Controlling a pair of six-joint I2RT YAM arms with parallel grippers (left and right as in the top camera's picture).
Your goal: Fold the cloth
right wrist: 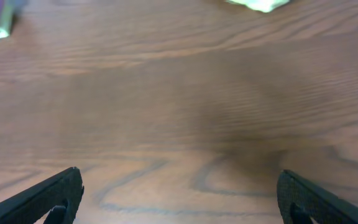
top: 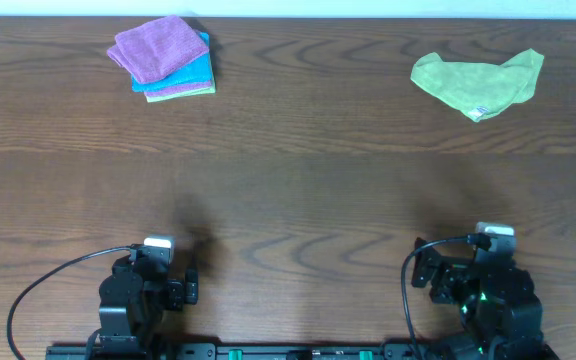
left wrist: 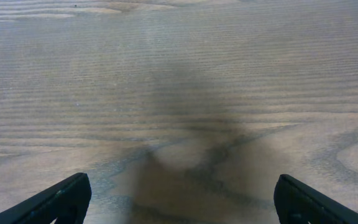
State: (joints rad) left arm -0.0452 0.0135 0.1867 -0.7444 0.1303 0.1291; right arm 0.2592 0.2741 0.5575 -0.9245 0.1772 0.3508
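Resting folded atop one stack [top: 173, 80] at the table's [top: 288, 180] far left, the cloth [top: 156, 45], purple, covers one blue cloth [top: 193, 72]; the lower layers are hard to count. One lime-green cloth [top: 478, 80] lies crumpled at the far right. Only the overhead view shows these whole: the right wrist view crops both, and the left wrist view shows bare wood. The two grippers, left gripper [left wrist: 182, 185] and right gripper [right wrist: 179, 179], stand released, grasping nothing.
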